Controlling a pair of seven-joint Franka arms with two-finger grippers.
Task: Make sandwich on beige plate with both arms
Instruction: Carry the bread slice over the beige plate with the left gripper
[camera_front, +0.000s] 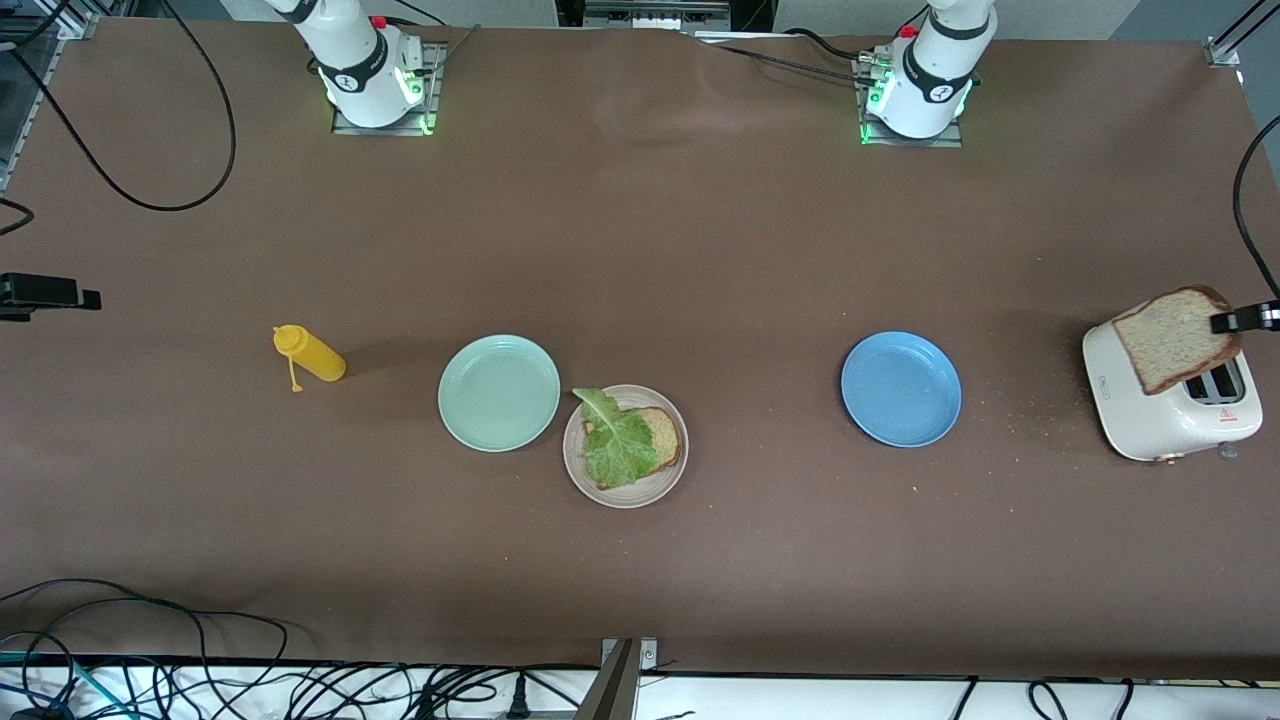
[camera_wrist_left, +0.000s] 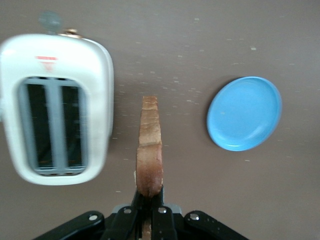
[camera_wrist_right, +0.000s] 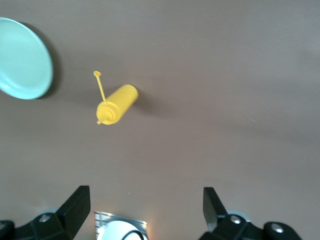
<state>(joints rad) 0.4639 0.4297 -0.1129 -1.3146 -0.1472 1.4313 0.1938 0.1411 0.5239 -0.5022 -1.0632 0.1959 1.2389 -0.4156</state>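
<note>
Brown bread slice (camera_front: 1175, 338) hangs pinched in my left gripper (camera_wrist_left: 148, 207) over the toaster (camera_front: 1170, 405). My right gripper (camera_wrist_right: 145, 205) waits spread above the table. The beige plate (camera_front: 640, 493) holds bread and lettuce (camera_front: 617, 442), beside the mint-green plate (camera_front: 498, 392).

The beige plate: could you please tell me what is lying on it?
On the beige plate lies one bread slice with a lettuce leaf on top; the leaf covers part of the slice.
</note>
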